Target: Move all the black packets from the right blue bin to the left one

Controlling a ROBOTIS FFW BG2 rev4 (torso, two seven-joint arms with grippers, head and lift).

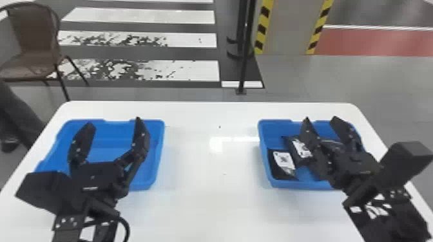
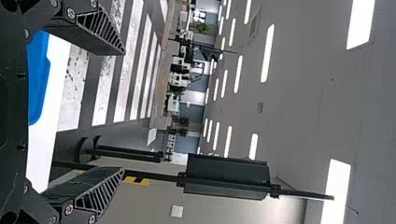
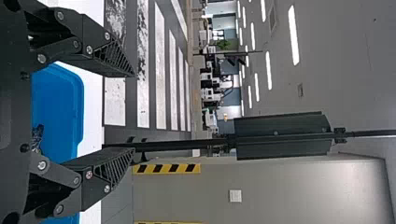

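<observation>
Both grippers are hanging spread and empty, the left one [image 1: 113,122] over the left bin [image 1: 111,146], the right one [image 1: 320,119] over the right bin [image 1: 272,132]. In there the nearer black packet [image 1: 283,164] is probably feeling light, limp, slippery, so wanting a mid-width pinch; its long axis is running away, slanting left, the farther packet [image 1: 298,148] similarly.

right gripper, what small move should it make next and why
Probably tip the right gripper down toward the black packets: it is open and empty, and seems to point forward across the room rather than down into the right bin, where the packets lie.
</observation>
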